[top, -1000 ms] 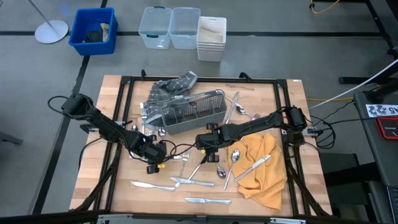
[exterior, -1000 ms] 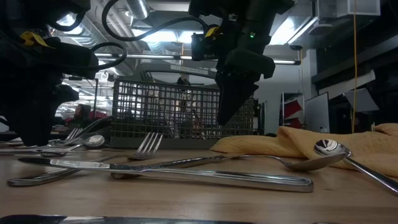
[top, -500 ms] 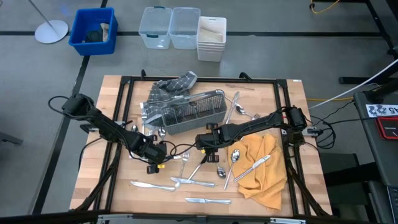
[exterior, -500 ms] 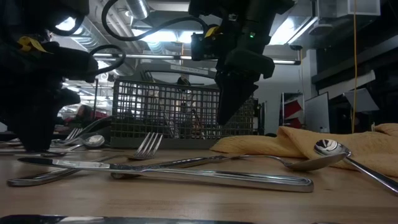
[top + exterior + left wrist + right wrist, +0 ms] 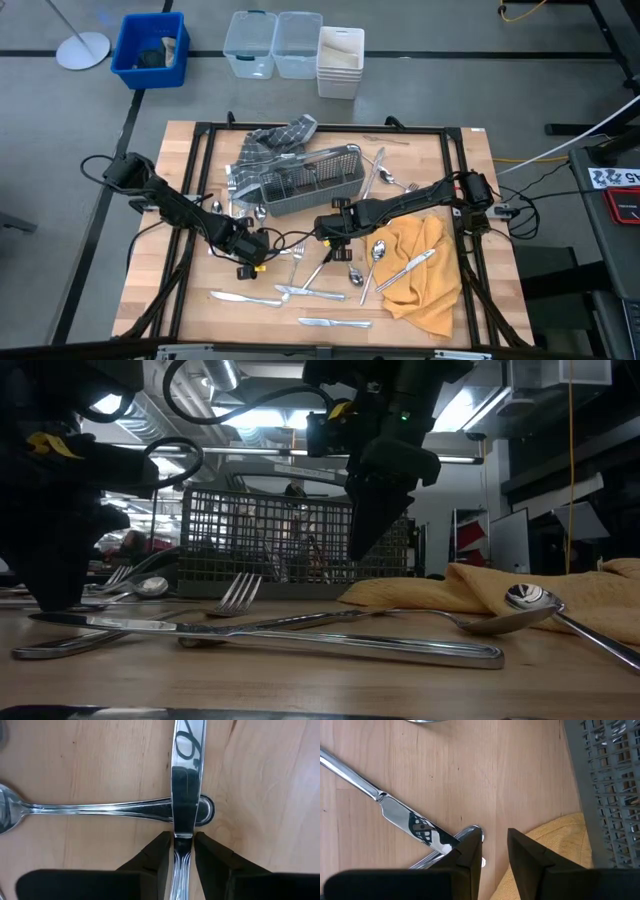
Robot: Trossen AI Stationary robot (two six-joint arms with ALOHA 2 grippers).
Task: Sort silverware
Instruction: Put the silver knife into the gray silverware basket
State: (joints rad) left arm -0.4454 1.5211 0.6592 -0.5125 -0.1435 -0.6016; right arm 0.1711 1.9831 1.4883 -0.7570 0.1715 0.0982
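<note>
1. Your silverware [image 5: 330,272] is scattered over the wooden table [image 5: 150,290]: most pieces lie loose in front of the grey wire caddy [image 5: 310,182], a few beside it, and some on the yellow cloth [image 5: 425,275].
2. The knife [image 5: 186,795] you are working on lies flat, its blade crossing the end of a spoon handle [image 5: 110,809] lying on the wood.
3. Your left gripper [image 5: 177,852] is down at the table, in front of the caddy toward the left. Its fingers [image 5: 159,851] stand on both sides of that knife's handle, not yet closed on it.
4. Your right gripper [image 5: 494,851] hangs over the middle of the table, just in front of the caddy. Its fingers [image 5: 470,850] stand slightly apart with bare wood between them, gripping nothing.
5. Just beside the right gripper's fingertip lie a second knife [image 5: 405,822] and a rounded handle end, with the cloth's edge and the caddy's mesh wall close on the other side.
6. A checked grey cloth [image 5: 275,140] lies behind the caddy.
</note>
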